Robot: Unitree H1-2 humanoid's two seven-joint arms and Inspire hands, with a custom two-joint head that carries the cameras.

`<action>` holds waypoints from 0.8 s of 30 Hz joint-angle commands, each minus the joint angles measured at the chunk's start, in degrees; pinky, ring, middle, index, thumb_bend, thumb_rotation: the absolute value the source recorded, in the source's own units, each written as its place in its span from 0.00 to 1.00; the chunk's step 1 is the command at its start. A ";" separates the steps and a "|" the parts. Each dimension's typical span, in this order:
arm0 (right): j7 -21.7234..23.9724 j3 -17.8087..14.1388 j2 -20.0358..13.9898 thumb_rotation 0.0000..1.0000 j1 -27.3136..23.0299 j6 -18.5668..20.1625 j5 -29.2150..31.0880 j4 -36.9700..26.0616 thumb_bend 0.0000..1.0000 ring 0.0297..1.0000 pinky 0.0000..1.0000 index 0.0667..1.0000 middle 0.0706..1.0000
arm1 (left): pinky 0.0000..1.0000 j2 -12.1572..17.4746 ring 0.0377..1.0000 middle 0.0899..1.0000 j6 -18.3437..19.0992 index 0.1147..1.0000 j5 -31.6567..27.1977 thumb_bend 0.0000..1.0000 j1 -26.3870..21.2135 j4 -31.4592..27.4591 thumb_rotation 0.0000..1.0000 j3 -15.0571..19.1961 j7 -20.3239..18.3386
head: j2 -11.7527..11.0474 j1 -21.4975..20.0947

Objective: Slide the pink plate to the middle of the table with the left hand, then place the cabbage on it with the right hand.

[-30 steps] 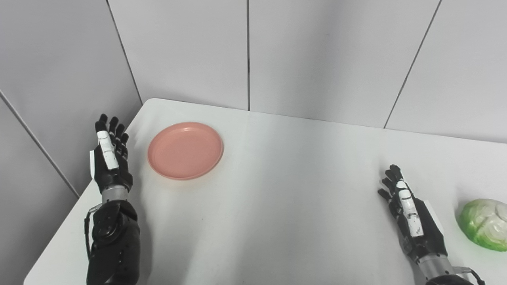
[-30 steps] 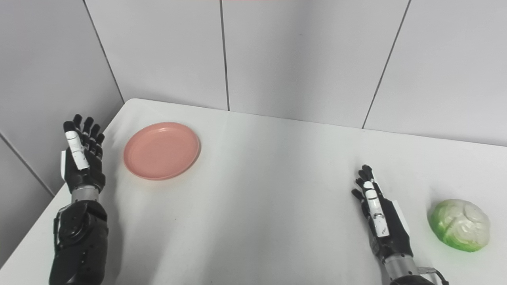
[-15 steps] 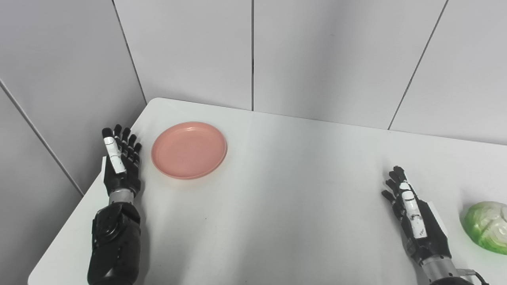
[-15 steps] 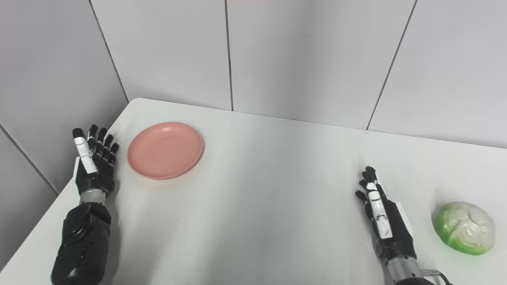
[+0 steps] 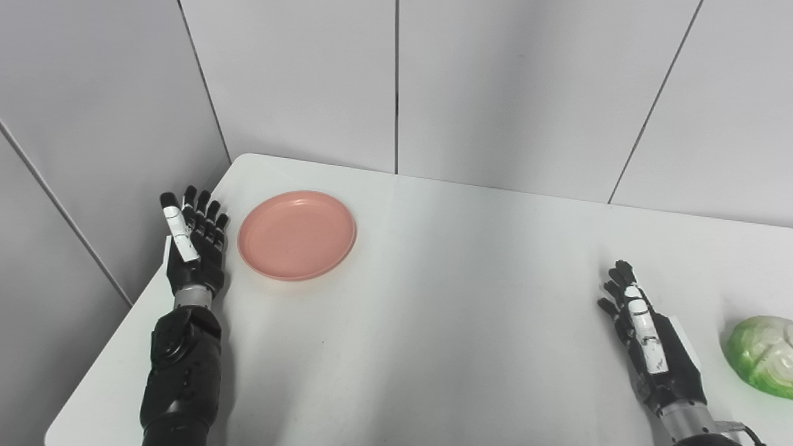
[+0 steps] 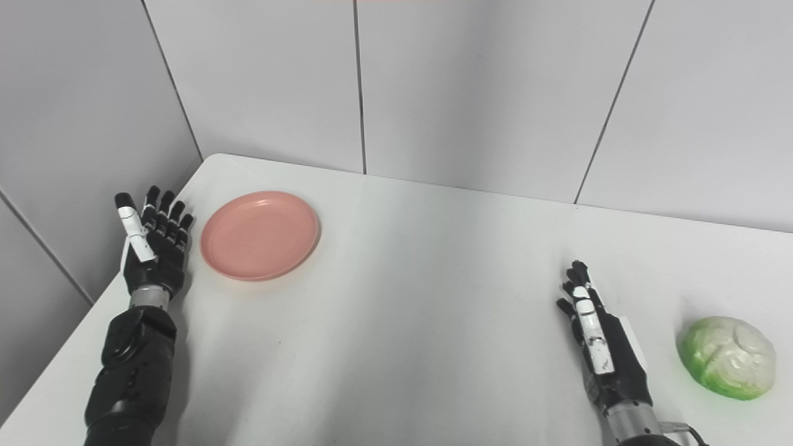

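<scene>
A round pink plate (image 5: 297,235) lies empty near the far left corner of the white table (image 5: 433,310). Just left of it, my left hand (image 5: 193,244) stands open with its palm toward the plate; a narrow gap separates them. The green and white cabbage (image 6: 727,357) rests at the right edge of the table. My right hand (image 6: 602,347) is open, fingers straight, a short way left of the cabbage and not touching it.
Grey wall panels (image 5: 396,87) close off the back and the left side of the table. The table's left edge (image 5: 124,322) runs close beside my left forearm.
My left hand has come down and moved right, closer to the plate's left rim. The camera has shifted slightly. The right hand, plate and cabbage have stayed put.
</scene>
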 commanded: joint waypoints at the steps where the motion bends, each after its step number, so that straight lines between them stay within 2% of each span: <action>1: 0.12 -0.24 -0.29 1.00 0.05 1.67 0.19 -0.92 0.07 1.00 1.00 1.00 1.00 | 1.00 -0.33 1.00 1.00 1.39 0.99 -0.34 0.87 -0.20 2.50 1.00 -0.25 -0.31 | 0.03 -0.04; 6: 0.18 -0.11 -0.28 1.00 0.06 2.34 0.36 -1.04 0.08 1.00 1.00 1.00 1.00 | 1.00 -0.46 1.00 1.00 1.82 0.98 0.27 0.89 -0.06 2.94 0.98 -1.01 -0.51 | 0.09 -0.28; 9: 0.34 -0.07 -0.25 1.00 0.05 2.55 0.57 -1.13 0.09 1.00 1.00 1.00 1.00 | 1.00 -0.09 1.00 1.00 0.84 0.99 -0.04 0.90 -0.39 5.03 0.98 -1.34 -2.23 | 0.11 -0.37; 13: -0.04 0.09 -0.34 1.00 0.03 2.02 -0.29 -0.91 0.09 1.00 1.00 1.00 1.00 | 1.00 -0.70 1.00 1.00 0.74 1.00 0.32 0.91 -0.34 4.82 0.98 -2.31 -2.73 | 0.15 -0.53; 17: 0.04 -0.24 -0.01 1.00 -0.12 1.29 0.19 -0.30 0.08 1.00 1.00 1.00 1.00 | 1.00 -1.92 0.99 0.99 3.55 0.99 0.34 0.87 0.11 1.74 0.98 -3.34 -1.63 | -0.04 -0.57; 24: -0.27 -0.10 -0.01 1.00 0.09 1.95 -0.23 -1.04 0.08 1.00 1.00 1.00 1.00 | 0.98 -3.48 0.97 0.97 5.82 0.96 1.12 0.88 1.14 -2.55 0.96 -5.16 -0.39 | -0.09 -0.76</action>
